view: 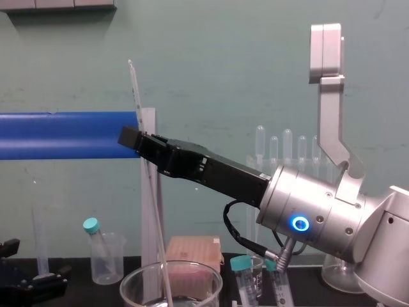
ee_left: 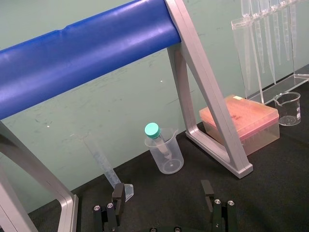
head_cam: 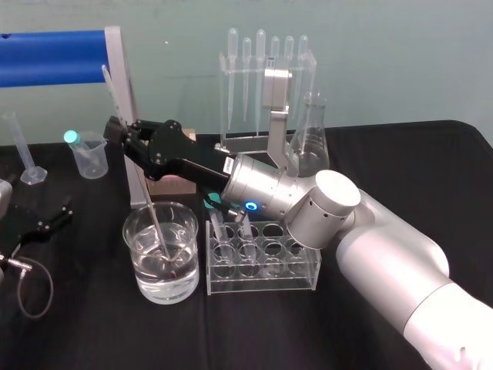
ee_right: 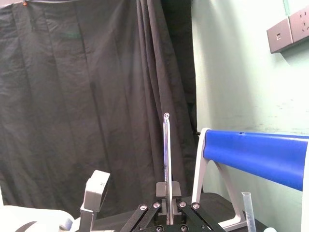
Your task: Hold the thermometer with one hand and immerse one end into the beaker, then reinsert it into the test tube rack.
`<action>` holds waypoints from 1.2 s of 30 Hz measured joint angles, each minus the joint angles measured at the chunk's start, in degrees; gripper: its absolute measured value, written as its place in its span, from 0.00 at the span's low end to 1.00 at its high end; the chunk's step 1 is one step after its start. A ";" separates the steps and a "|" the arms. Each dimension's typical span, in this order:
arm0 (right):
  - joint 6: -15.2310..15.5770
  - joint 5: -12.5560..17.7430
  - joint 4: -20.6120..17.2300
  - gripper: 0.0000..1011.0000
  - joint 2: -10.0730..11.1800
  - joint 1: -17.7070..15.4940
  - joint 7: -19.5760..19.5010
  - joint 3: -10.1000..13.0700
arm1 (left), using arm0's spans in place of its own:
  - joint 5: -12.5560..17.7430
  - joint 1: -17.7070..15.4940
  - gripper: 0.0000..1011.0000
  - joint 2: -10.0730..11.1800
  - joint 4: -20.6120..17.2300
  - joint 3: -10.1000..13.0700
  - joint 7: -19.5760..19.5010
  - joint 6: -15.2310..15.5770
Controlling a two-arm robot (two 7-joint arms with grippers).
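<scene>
So right now we've got the right gripper point(head_cam: 123, 135) reaching across from the right, clamped on the thermometer point(head_cam: 155, 220) somewhere in its upper part. The rod stands nearly upright. Its top leans a bit to our left in the chest view, and its lower end points down into the water point(head_cam: 166, 281) inside the beaker point(head_cam: 187, 266). It looks close to the bottom, but we can't tell if it's actually touching the glass. In the right wrist view the thermometer point(ee_right: 167, 164) runs straight out from between the jaws, so the long axis sits crosswise to the gripper body. The bit that matters next, we reckon, is that the test tube rack point(head_cam: 262, 283) sits just beside the beaker on its right, the same side the arm comes from. So it's up and out along the rod's own line, then across to the right. The left gripper point(head_cam: 50, 223) is parked low on the left with its fingers point(ee_left: 118, 195) spread apart, holding nothing.
</scene>
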 joint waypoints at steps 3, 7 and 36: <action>-0.05 0.00 0.00 0.06 -0.01 0.01 -0.01 0.01 | 0.00 0.00 1.00 0.00 0.00 0.00 0.00 0.00; -0.09 0.01 0.01 0.06 -0.01 0.03 -0.01 0.03 | 0.00 0.00 1.00 0.00 0.00 0.00 0.00 0.00; -0.24 0.04 0.05 0.06 -0.01 0.06 0.00 0.03 | 0.00 0.00 1.00 0.00 0.00 0.00 0.00 0.00</action>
